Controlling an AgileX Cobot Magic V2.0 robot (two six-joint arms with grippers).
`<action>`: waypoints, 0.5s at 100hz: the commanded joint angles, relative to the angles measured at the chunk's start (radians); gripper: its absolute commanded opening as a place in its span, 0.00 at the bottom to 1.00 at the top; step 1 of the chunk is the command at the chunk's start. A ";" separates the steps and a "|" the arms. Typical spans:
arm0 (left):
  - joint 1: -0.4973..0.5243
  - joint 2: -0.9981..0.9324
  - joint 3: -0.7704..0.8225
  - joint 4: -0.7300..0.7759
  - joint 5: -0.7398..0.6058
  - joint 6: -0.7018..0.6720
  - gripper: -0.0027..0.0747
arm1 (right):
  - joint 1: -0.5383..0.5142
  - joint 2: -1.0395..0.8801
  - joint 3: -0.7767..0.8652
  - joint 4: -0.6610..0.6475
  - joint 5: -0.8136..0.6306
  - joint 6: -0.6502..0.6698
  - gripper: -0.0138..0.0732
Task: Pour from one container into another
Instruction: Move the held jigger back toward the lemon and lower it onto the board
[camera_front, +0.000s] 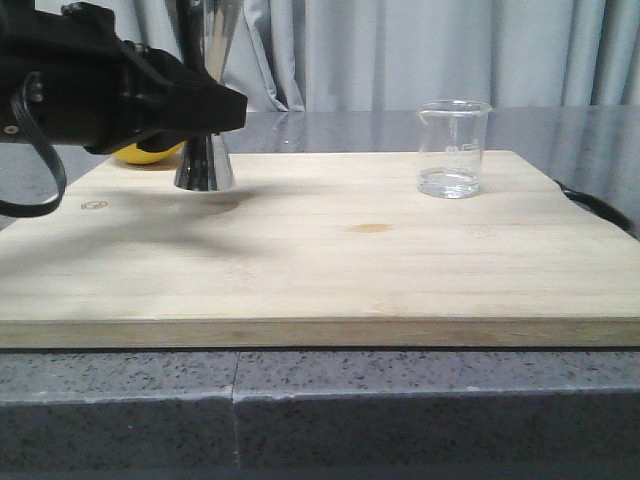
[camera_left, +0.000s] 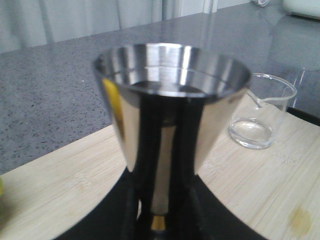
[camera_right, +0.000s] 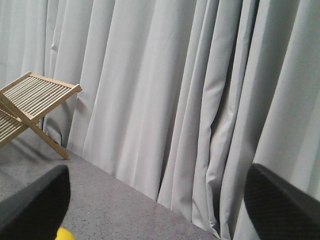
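The polished steel jigger (camera_front: 205, 168) is upright at the back left of the wooden board (camera_front: 320, 270). My left gripper (camera_front: 205, 118) is shut on its narrow waist. Whether its base touches the board I cannot tell. In the left wrist view the jigger's upper cone (camera_left: 170, 95) fills the middle, and the left gripper (camera_left: 159, 220) has its dark fingers on both sides of the waist. The clear glass beaker (camera_front: 453, 148) stands upright at the back right of the board, untouched, and shows behind the jigger (camera_left: 260, 120). My right gripper (camera_right: 157, 210) is open, empty, facing the curtain.
A yellow fruit (camera_front: 150, 152) lies on the board's back left corner. A slatted wooden rack (camera_right: 30, 107) stands by the curtain. A dark curved object (camera_front: 600, 208) lies off the board's right edge.
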 joint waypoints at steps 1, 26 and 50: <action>0.008 -0.043 -0.015 -0.026 -0.112 -0.006 0.01 | -0.004 -0.029 -0.032 0.029 -0.047 -0.008 0.89; 0.008 -0.043 0.009 -0.019 -0.125 -0.006 0.01 | -0.004 -0.029 -0.032 0.029 -0.053 -0.008 0.89; 0.008 -0.043 0.026 -0.009 -0.140 -0.006 0.01 | -0.004 -0.029 -0.032 0.029 -0.053 -0.008 0.89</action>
